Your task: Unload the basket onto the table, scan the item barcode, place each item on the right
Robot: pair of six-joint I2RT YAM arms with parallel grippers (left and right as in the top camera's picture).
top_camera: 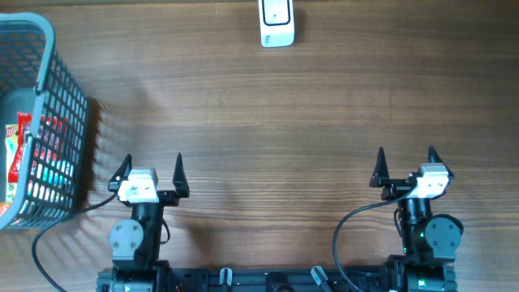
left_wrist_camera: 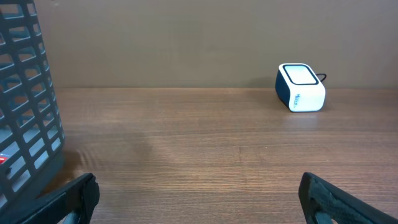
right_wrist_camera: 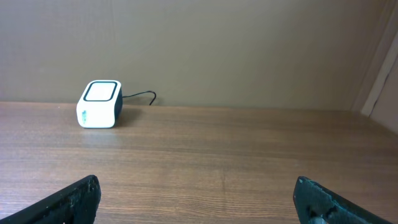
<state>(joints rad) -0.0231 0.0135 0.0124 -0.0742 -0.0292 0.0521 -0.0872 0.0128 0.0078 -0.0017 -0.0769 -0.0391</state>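
Wooden table (top_camera: 268,122), left tool (top_camera: 152,159) and right tool (top_camera: 406,152) at near edge, pointing forward, spread wide, empty

The basket (top_camera: 49,122) stands at the left edge of the surface (top_camera: 276,122), with packaged items (top_camera: 32,150) inside it. The scanner (top_camera: 276,23) sits at the far edge, near the middle, well apart from the basket; its cable (right_wrist_camera: 140,95) leads off behind it. At the near side, the left end effector (top_camera: 152,169) is just right of the basket, and the right end effector (top_camera: 406,161) is well to the right of it.
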